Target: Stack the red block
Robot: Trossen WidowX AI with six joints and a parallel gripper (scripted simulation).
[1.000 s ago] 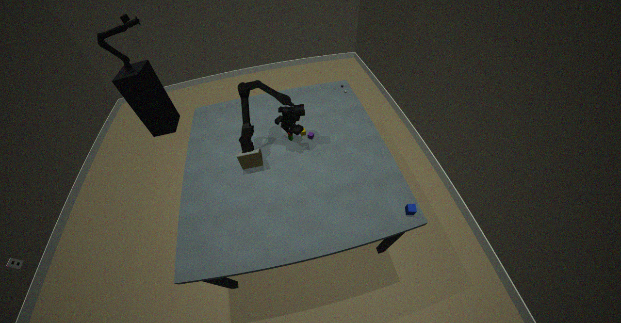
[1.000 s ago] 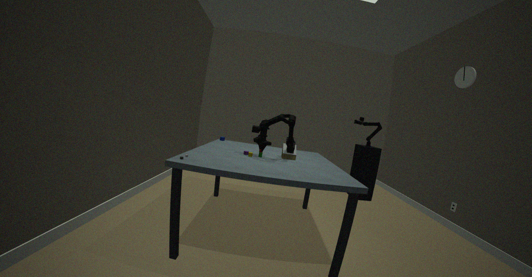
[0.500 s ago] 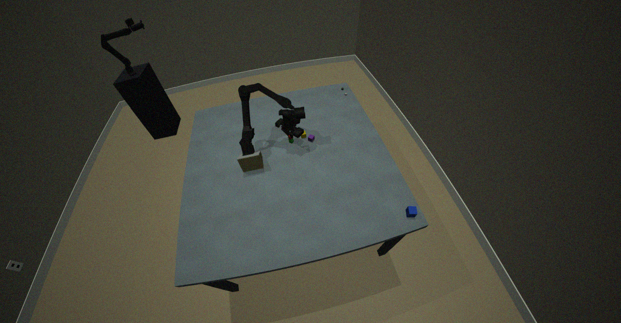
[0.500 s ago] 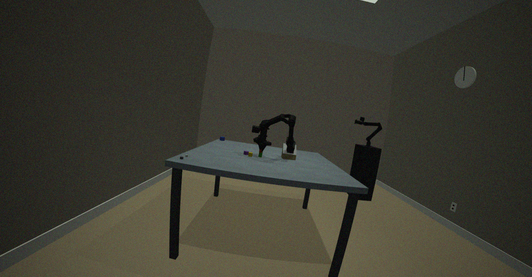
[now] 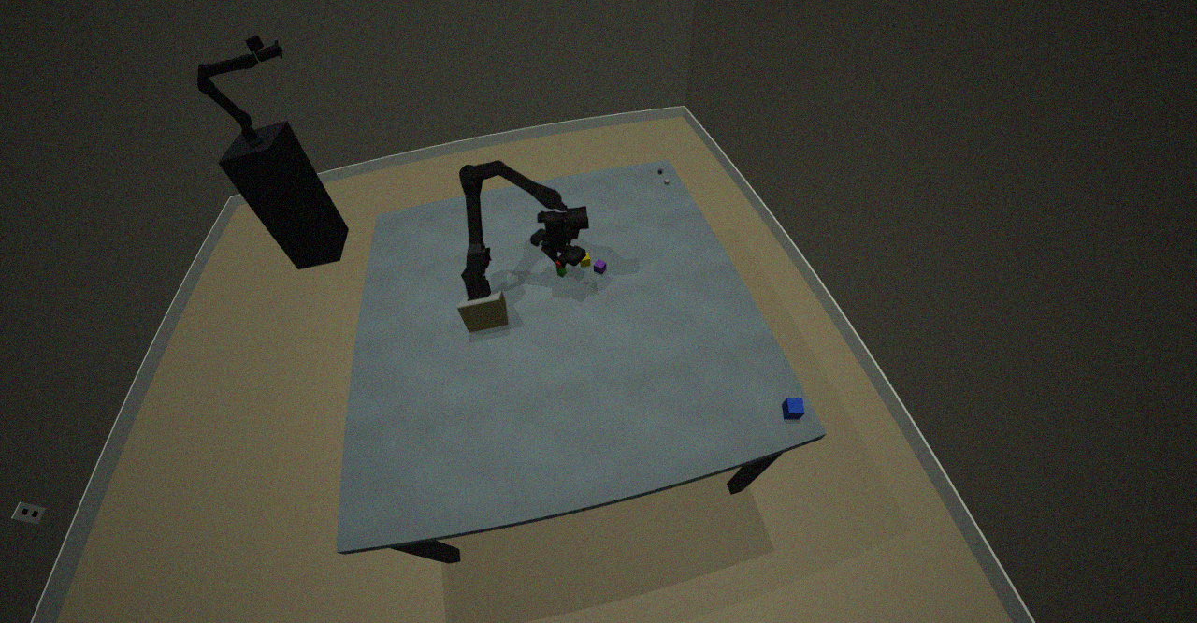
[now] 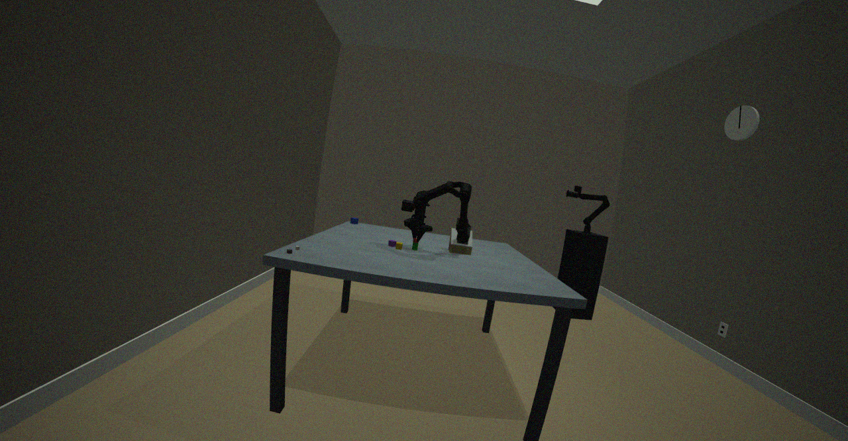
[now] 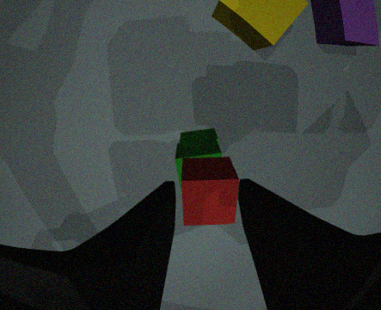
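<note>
The gripper stands slightly parted, with narrow gaps visible either side of the red block; it grips nothing; the red block sits on the green tower, between the fingers; a yellow block and a purple block lie beyond on the table.

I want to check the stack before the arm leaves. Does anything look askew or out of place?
The small red cube seems to sit slightly off-centre on the green block tower, shifted to one side. The tower looks upright, and the open gripper flanks the cube. Nothing else stands out.
</note>
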